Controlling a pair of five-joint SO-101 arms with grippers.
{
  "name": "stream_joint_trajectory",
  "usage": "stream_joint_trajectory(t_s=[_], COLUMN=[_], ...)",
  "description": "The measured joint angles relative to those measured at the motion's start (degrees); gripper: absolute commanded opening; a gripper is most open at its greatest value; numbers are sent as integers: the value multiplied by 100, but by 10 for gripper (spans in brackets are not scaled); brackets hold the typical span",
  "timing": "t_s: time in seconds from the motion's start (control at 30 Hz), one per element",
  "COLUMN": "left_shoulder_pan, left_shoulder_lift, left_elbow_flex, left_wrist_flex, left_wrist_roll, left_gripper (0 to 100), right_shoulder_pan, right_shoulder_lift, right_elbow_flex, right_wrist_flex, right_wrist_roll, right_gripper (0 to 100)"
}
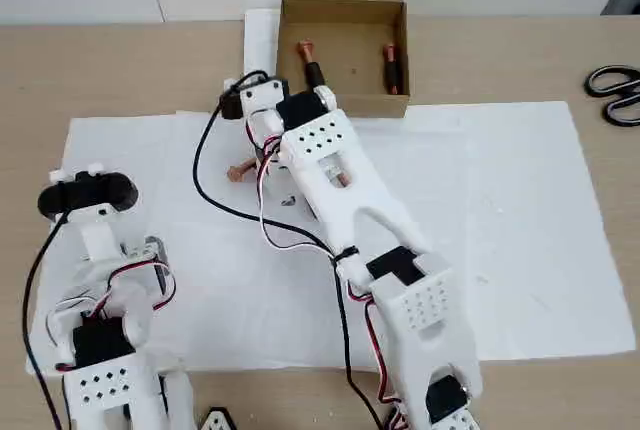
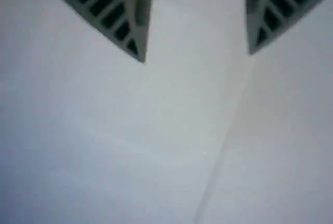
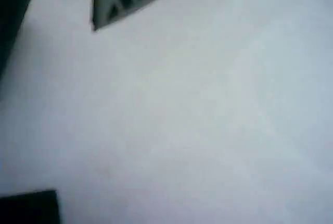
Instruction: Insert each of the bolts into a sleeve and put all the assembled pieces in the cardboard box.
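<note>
The cardboard box (image 1: 345,100) stands at the back middle of the table. Two assembled pieces lie in it, one on the left (image 1: 311,62) and one on the right (image 1: 391,68), each a copper bolt in a black sleeve. A loose copper bolt (image 1: 240,172) lies on the white paper just in front of the box's left corner. A small dark piece (image 1: 288,200) lies close by. My right gripper (image 1: 262,142) hangs low beside the loose bolt, under its own arm. My left gripper (image 2: 195,57) is open over bare paper at the front left, holding nothing.
A white paper sheet (image 1: 500,230) covers most of the table. Scissors (image 1: 615,90) lie at the far right edge. The right arm's black cable (image 1: 215,200) loops across the paper near the loose bolt. The left arm (image 1: 100,250) stays folded at the front left.
</note>
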Motion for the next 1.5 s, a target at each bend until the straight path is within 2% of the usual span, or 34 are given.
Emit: stream_joint_trajectory(t_s=[0.97,1.27,1.5], left_shoulder_pan=[0,0,0], left_shoulder_lift=[0,0,0], left_elbow_flex=[-9,-9,-9], left_wrist_flex=[0,0,0], left_wrist_roll=[0,0,0], left_gripper=[121,121,121], right_shoulder_pan=[26,79,79], right_shoulder_lift=[800,932,985], right_elbow_flex=[35,-18,-229], right_wrist_flex=[-308,-334,-149], right_wrist_roll=[0,9,299], right_gripper=[184,9,3])
